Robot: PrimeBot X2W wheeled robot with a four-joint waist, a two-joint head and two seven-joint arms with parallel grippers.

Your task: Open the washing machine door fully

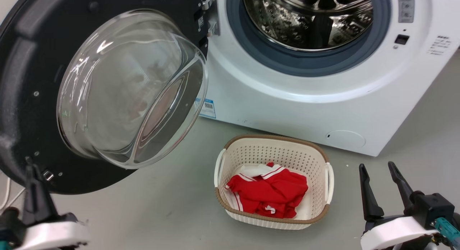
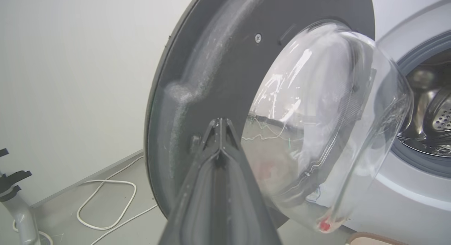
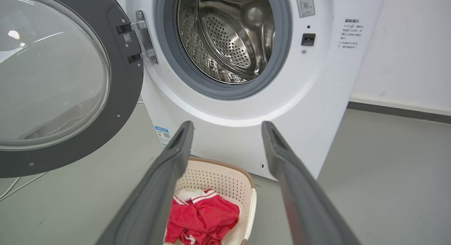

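The washing machine door point(image 1: 32, 81) stands swung wide open to the left, its clear glass bowl point(image 1: 133, 88) bulging toward me. Its hinge point(image 3: 142, 37) holds it to the white washing machine point(image 1: 287, 109), whose steel drum point(image 1: 309, 16) is exposed inside the grey gasket point(image 3: 225, 91). My left gripper point(image 1: 30, 163) is shut, its tips close against the lower inner rim of the door point(image 2: 197, 97), touching or nearly so; the left wrist view shows the left gripper point(image 2: 220, 122) with fingers pressed together. At the lower right my right gripper point(image 1: 377, 167) hangs open and holds nothing, right gripper point(image 3: 227, 124) fingers spread.
A cream basket point(image 1: 323, 154) holding a red and white garment point(image 1: 269, 192) sits on the grey floor in front of the machine. White cables point(image 2: 105, 202) lie on the floor behind the door by the wall. A grey stand point(image 2: 17, 209) is at the far left.
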